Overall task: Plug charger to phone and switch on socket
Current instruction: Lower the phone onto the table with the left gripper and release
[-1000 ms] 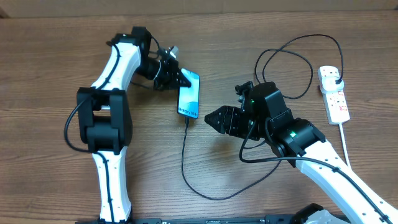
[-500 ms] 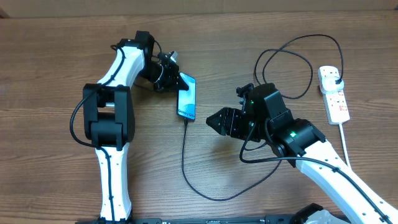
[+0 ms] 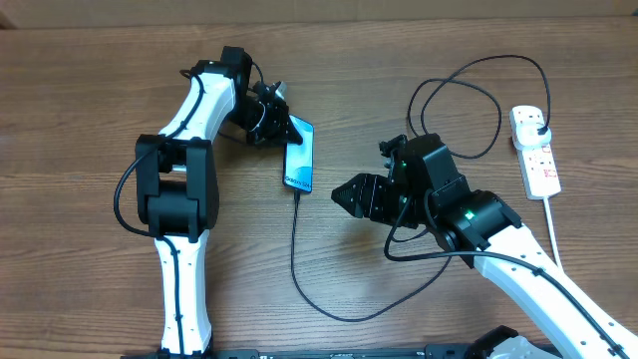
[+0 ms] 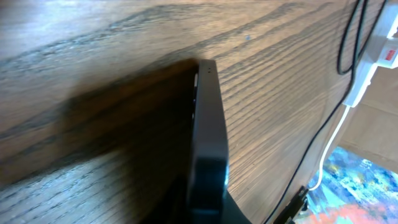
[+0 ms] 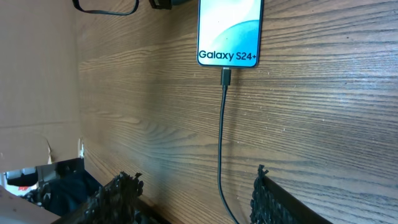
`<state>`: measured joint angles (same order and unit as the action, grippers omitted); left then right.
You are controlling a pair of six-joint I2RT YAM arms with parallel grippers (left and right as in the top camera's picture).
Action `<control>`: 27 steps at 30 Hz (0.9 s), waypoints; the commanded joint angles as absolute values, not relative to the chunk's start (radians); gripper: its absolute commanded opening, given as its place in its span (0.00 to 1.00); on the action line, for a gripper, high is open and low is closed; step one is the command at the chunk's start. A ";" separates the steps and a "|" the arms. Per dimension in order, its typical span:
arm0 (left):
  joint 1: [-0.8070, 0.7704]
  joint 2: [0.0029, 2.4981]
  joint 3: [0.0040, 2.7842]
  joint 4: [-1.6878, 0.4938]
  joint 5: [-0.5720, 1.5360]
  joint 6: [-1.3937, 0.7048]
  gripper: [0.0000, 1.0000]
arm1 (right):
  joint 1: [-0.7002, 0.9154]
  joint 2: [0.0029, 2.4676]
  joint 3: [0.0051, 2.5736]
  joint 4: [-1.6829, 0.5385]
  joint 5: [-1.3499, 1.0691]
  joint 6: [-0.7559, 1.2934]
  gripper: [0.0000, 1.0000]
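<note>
Left hand [image 3: 283, 123] has tipped phone [image 3: 300, 158] edgewise.

The brown wooden surface [image 3: 90, 279] is streaked with darker grain. Ahead of the black right pincer [image 5: 193, 199], the slim rectangular phone [image 5: 228, 31] shows a blue-white screen with dark "Galaxy S24+" lettering. The thin black charger cable [image 5: 222, 137] runs from it back toward that pincer. Far behind that pincer, the white oblong power strip [image 3: 535, 150] carries red switches. The left pincer [image 3: 271, 118] is black too.
</note>
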<state>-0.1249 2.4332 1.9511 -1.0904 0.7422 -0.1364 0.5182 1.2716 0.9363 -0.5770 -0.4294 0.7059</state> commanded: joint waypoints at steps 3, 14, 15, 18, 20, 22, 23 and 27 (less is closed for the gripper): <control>-0.133 2.433 1.950 -1.111 0.608 -0.165 0.17 | 0.515 1.274 0.942 -0.575 -0.419 0.698 0.61; -0.133 2.433 1.950 -1.129 0.513 -0.164 0.24 | 0.515 1.274 0.942 -0.571 -0.419 0.698 0.62; -0.133 2.433 1.950 -1.129 0.513 -0.160 0.25 | 0.515 1.274 0.942 -0.571 -0.419 0.698 0.62; -0.133 2.433 1.950 -1.130 0.513 -0.160 0.29 | 0.515 1.274 0.942 -0.574 -0.419 0.698 0.62; -0.133 2.433 1.950 -1.130 0.512 -0.157 0.32 | 0.515 1.274 0.942 -0.578 -0.419 0.698 0.62; -0.133 2.433 1.950 -1.129 0.508 -0.157 0.35 | 0.515 1.274 0.942 -0.579 -0.419 0.697 0.62; -0.133 2.433 1.950 -1.130 0.504 -0.157 0.36 | 0.515 1.274 0.942 -0.581 -0.419 0.697 0.62; -0.133 2.433 1.950 -1.140 0.480 -0.157 0.37 | 0.515 1.274 0.942 -0.582 -0.419 0.678 0.62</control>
